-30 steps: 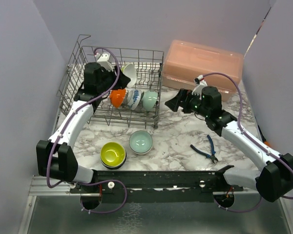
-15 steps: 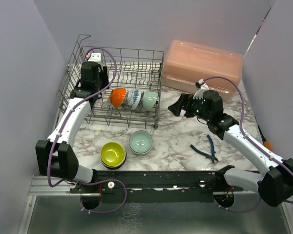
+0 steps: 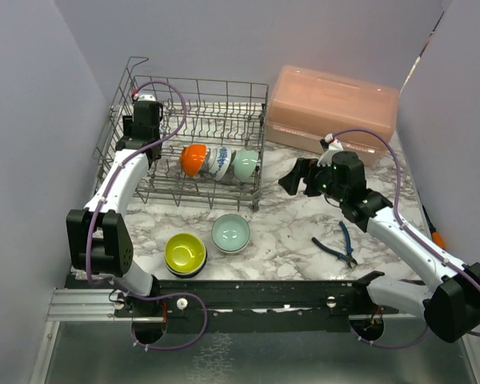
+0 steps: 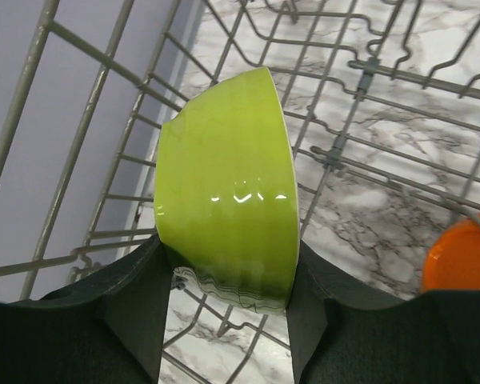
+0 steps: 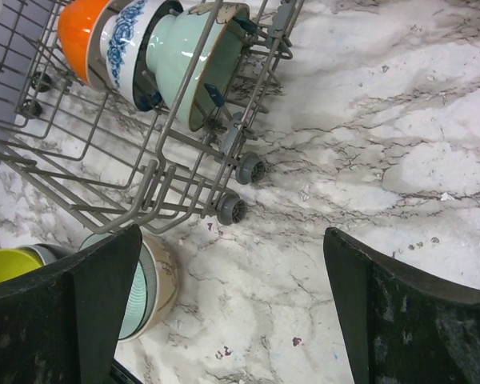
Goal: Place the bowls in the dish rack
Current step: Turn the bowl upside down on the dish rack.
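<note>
Left gripper (image 4: 226, 268) clamping lime bowl (image 4: 224, 176), moved left in dish rack (image 3: 221, 108), right gripper (image 5: 232, 234) spread wide

walls (image 3: 32, 120): plain lavender, three sides | tabletop (image 3: 288, 232): white marble, grey veins | light: even, soft

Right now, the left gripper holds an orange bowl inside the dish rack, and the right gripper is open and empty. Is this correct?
Not quite. The bowl in the left gripper is lime-yellow, not orange, as the left wrist view shows. The orange bowl stands in the dish rack. The rest holds: the right gripper is open and empty.
</note>
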Tool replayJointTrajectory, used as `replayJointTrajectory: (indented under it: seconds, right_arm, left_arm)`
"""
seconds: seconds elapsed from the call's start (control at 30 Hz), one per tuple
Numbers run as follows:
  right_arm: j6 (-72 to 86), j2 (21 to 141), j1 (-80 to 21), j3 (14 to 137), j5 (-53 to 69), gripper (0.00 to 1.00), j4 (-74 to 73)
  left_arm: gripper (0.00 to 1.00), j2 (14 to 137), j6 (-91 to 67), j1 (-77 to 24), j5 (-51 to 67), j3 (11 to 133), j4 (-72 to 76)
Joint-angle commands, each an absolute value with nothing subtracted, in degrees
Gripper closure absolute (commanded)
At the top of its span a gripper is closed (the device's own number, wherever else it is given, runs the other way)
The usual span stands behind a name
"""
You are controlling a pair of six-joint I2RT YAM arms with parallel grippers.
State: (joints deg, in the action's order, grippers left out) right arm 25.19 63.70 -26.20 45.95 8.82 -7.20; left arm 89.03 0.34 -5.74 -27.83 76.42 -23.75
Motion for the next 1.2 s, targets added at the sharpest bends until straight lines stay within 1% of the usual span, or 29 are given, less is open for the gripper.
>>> replayJointTrajectory:
  seconds: [0.0, 0.1, 0.33, 0.7, 1.17]
  right_arm:
    - [23.9, 64.0, -26.5, 44.4, 7.9, 0.00, -7.8]
    - [23.8, 64.3, -26.5, 44.6, 8.3, 0.00, -8.4]
    - [23.6, 64.4, -26.5, 43.8, 8.2, 0.00, -8.4]
    - [24.1, 65.1, -26.5, 42.8, 9.7, 0.00, -7.0]
    - [24.4, 65.0, -26.5, 42.8, 10.8, 0.00, -7.0]
  left_arm:
    - [1.00, 91.0, 2.4, -5.0, -35.0, 77.5, -25.0]
    - [1.00, 92.6, 3.5, -4.7, -37.2, 77.5, -25.0]
    - [1.00, 94.3, 4.7, -4.3, -38.3, 77.3, -25.5]
    - [1.00, 98.5, 5.3, -4.1, -37.3, 77.6, -26.7]
    - [1.00, 102.1, 5.3, -4.0, -39.8, 78.7, -27.9]
